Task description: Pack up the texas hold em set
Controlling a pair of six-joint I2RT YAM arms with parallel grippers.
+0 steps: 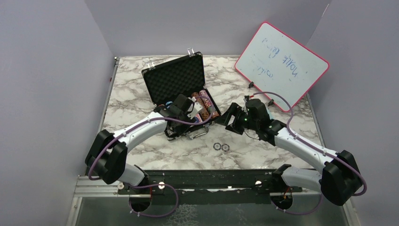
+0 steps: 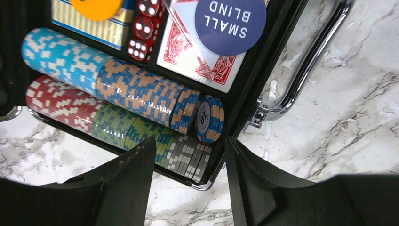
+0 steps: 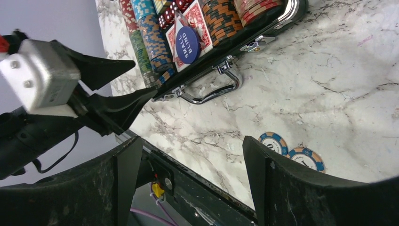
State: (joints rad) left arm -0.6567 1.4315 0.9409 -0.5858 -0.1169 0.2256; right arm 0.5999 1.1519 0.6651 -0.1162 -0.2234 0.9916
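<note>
The black briefcase (image 1: 175, 80) of the texas hold em set lies open mid-table, its foam lid upright. Rows of poker chips (image 2: 139, 89), red dice (image 2: 143, 30), red-backed cards (image 2: 188, 54), a blue "small blind" disc (image 2: 230, 21) and an orange button (image 2: 96, 5) sit inside. My left gripper (image 2: 189, 141) hangs open over the case's near corner, holding nothing; a blue-orange chip (image 2: 210, 117) leans at the row's end just ahead of it. Two loose blue-orange chips (image 1: 221, 147) (image 3: 274, 142) lie on the marble in front of the case. My right gripper (image 3: 191, 146) is open and empty, above the table right of the case.
A pink-framed whiteboard (image 1: 281, 66) leans at the back right. The case's silver handle (image 3: 214, 89) sticks out toward the table's near edge. The black mounting rail (image 1: 202, 181) runs along that edge. Grey walls enclose three sides.
</note>
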